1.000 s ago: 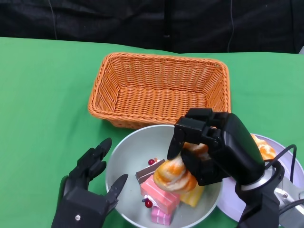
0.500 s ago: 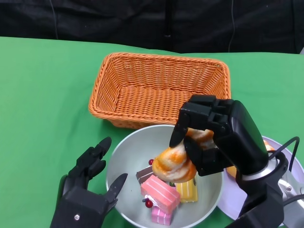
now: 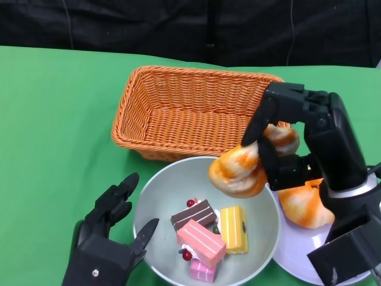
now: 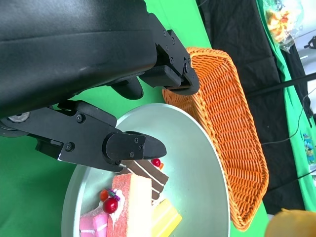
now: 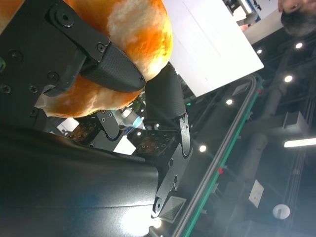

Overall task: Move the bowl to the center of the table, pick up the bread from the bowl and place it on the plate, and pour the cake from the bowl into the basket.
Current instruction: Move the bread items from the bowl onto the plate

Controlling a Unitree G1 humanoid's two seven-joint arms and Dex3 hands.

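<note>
1. Bread (image 3: 239,173) pinched in right hand (image 3: 294,140), lifted above bowl (image 3: 156,190) rim, not yet on plate (image 3: 297,253).
2. Plate, right of bowl, already holds another bread piece (image 3: 305,205).
3. Cakes (image 3: 209,235) remain in bowl; pour into basket (image 3: 196,110) pending.
4. Left hand (image 3: 110,238) spread, empty, beside bowl.

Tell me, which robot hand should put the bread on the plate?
The right hand, probably. It already holds the bread lifted above the bowl, and the plate lies just below it. The left hand is open at the bowl's far side, away from the plate.

Green table cloth (image 3: 53,119); black curtain (image 3: 178,30) behind; ceiling spotlights (image 5: 289,78) overhead.
</note>
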